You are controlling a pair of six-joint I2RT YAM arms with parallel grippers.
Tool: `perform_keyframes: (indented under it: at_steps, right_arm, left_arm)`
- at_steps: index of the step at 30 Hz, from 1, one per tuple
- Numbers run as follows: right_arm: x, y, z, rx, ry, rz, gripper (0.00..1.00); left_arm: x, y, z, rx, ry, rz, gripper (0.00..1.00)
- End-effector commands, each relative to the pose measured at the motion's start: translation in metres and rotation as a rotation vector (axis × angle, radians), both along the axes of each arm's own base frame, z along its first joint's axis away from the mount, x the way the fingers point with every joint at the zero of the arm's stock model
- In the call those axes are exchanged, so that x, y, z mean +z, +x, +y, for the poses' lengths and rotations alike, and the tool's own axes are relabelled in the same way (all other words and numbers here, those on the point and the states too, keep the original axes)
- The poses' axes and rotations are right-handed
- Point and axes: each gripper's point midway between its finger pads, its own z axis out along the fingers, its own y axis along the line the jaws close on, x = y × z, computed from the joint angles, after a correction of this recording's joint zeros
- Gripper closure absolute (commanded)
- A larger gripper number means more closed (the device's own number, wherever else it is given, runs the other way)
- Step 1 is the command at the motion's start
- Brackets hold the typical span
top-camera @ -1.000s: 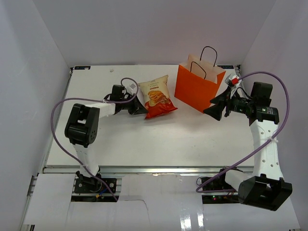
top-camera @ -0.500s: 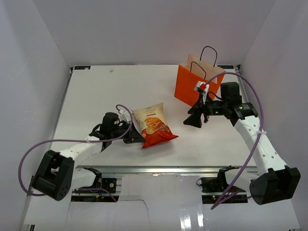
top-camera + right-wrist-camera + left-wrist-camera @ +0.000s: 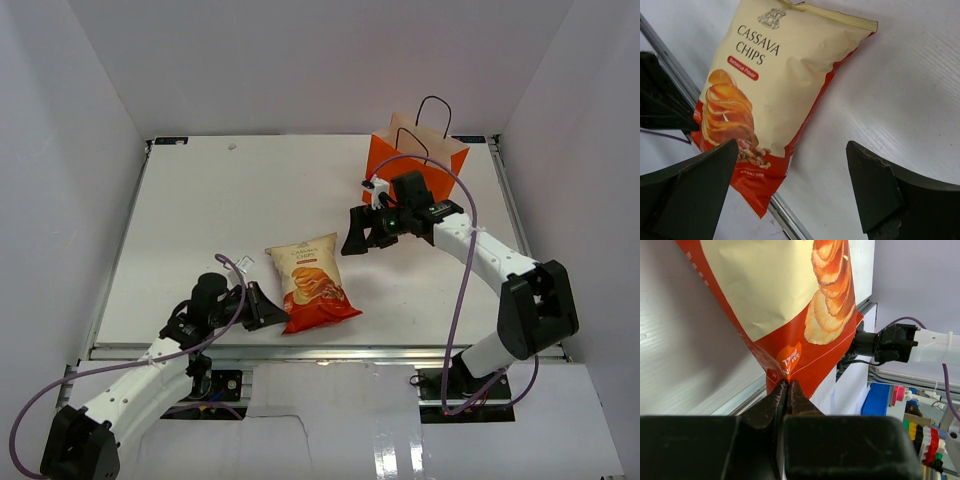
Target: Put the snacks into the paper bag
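Left gripper [image 3: 789, 386] pinches only a corner seam of the chips [image 3: 308, 283]; they may slip free. Right gripper [image 3: 352, 232], spread wide, hovers at their one o'clock.

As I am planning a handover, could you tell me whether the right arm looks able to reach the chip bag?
Probably yes: the right tool is open and aimed at the chip bag, with bare table between; the left tool pinches just its bottom corner.

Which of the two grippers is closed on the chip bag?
The left gripper, shut on the chip bag's red bottom edge. The right gripper is wide open, apart from it, holding nothing.
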Motion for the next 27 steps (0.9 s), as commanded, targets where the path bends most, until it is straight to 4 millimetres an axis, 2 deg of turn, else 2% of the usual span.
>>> perform_keyframes:
  at_steps: [1,10,16,19,27]
  right_arm:
    - [0.000,0.018,0.020,-0.099,0.074,0.055,0.07]
    - [-0.044,0.023,0.047,-0.138,0.108,0.204,0.09]
    - [-0.063,0.030,0.063,-0.138,0.129,0.243,0.09]
    - [-0.065,0.030,0.072,-0.111,0.167,0.261,0.10]
    - [-0.045,0.019,0.096,-0.014,0.319,0.299,0.10]
  left_arm:
    - [-0.011,-0.005,0.004,0.035,0.020,0.067,0.88]
    - [-0.033,-0.011,0.012,0.105,0.083,0.229,0.88]
    - [-0.043,-0.011,0.017,0.143,0.129,0.292,0.88]
    - [-0.047,-0.011,0.018,0.146,0.148,0.317,0.88]
    - [-0.053,-0.010,0.019,0.156,0.174,0.338,0.88]
